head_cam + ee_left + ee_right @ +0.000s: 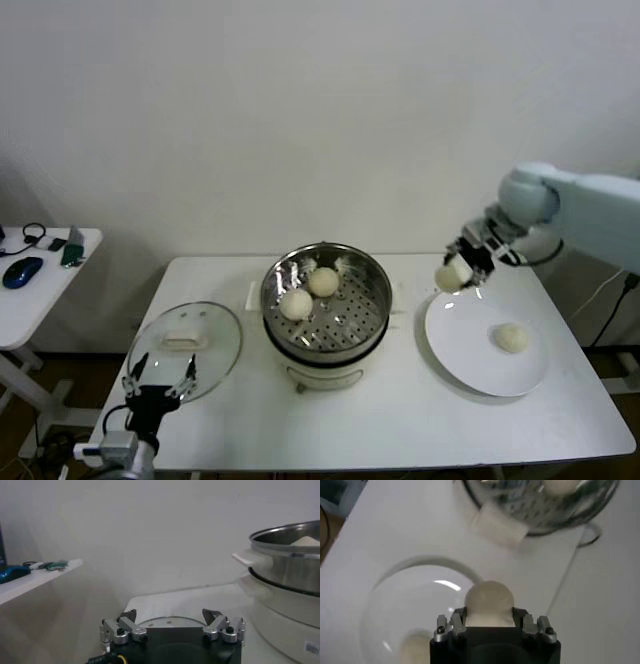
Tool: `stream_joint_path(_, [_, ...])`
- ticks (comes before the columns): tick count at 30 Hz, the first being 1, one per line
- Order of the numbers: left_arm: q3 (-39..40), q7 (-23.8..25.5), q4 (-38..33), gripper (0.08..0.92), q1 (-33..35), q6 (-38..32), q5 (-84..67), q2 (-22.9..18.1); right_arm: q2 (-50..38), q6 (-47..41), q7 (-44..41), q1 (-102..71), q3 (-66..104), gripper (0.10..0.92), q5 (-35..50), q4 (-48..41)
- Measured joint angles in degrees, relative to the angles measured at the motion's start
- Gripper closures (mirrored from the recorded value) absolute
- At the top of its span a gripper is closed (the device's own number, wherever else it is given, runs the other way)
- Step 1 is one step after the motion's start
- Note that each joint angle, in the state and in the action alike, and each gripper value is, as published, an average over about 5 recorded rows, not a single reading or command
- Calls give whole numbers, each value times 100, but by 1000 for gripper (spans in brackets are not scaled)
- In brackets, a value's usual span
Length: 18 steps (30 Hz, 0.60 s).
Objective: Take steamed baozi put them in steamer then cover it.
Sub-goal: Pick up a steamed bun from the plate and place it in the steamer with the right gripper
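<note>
One steamed baozi (452, 275) is clamped between the jaws of the right gripper (462, 268), lifted clear above the far-left rim of the white plate (455, 355), between the plate and the steamer (326, 312). The right wrist view shows this bun (489, 602) seated between the gripper's (490, 625) two fingers, with the plate (395, 610) below it and the steamer's white side handle (501, 524) beyond. A second baozi (511, 338) lies on the plate, which sits toward the right edge of the table (400, 420). Two more baozi (296, 304) and (322, 282) rest side by side, close together, on the perforated tray inside the steamer, toward its left and far part.

The steamer stands at the middle of the table, open, on its white base. The cover (185, 350) lies flat on the table near the front-left corner, well apart from the steamer's rim, its cream handle (180, 342) facing up.

The left gripper (160, 383) hangs at the front-left corner, over the near edge of the cover, its fingers spread wide and holding nothing; the left wrist view shows the same gripper (172, 625) with both fingers apart and the steamer's steel wall (290, 562) off to one side.

Past the left edge of the table stands a small side table (40, 290) carrying a blue mouse (22, 271) and a few small items.
</note>
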Motion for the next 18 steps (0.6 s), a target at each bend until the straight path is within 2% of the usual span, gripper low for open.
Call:
stream_joint_path(9, [-33,-28,-6,177,25,-47,-7,-9,945,572,111,471,224,411,-247,823])
stream_joint_path(18, [-60,-29,-10,177,50,-65,-8,-21,1719,701,322,-33,261,414,-859,1105])
